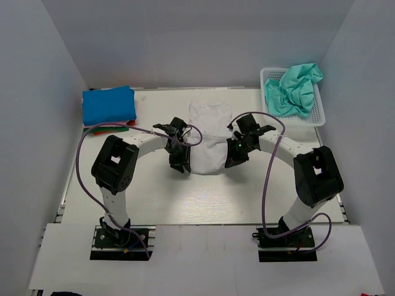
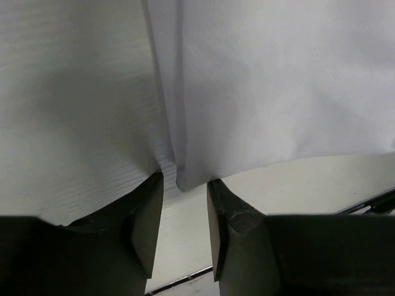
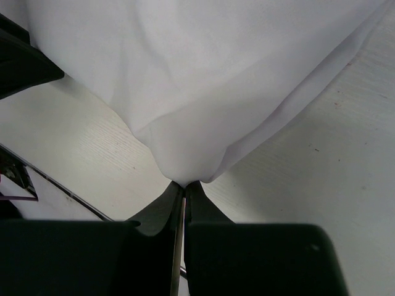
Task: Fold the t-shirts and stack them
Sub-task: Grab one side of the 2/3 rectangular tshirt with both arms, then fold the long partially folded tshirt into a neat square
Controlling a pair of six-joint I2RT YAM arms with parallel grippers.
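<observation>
Pale, wood-grained tabletop [image 1: 203,197] fills the middle of the top view, with grey walls on three sides.

Black-and-white left arm [image 1: 114,166] and right arm [image 1: 315,176] rise from the lower frame and bend inward toward the centre.

White cloth t-shirt [image 1: 208,139] lies at the centre of the frame between the two wrists. It is bunched and narrower at its near end, and its far end is flat on the table.

White plastic mesh basket [image 1: 320,111] sits in the upper right. A crumpled teal-green t-shirt [image 1: 295,86] is heaped inside it and rises over the far rim.

Blue folded t-shirt [image 1: 108,105] in the upper left tops a low stack. Red and green cloth edges [image 1: 111,128] show beneath its near side.

Left gripper [image 1: 179,161] is at the white shirt's left edge. In the wrist view [image 2: 185,182] the jaws stand partly apart, and a fold of the shirt [image 2: 278,80] hangs at the gap without being pinched.

Right gripper [image 1: 233,159] is at the shirt's right edge. In the wrist view [image 3: 184,185] the fingers are pressed together on a drawn-up point of the shirt [image 3: 203,74], lifted off the table.
</observation>
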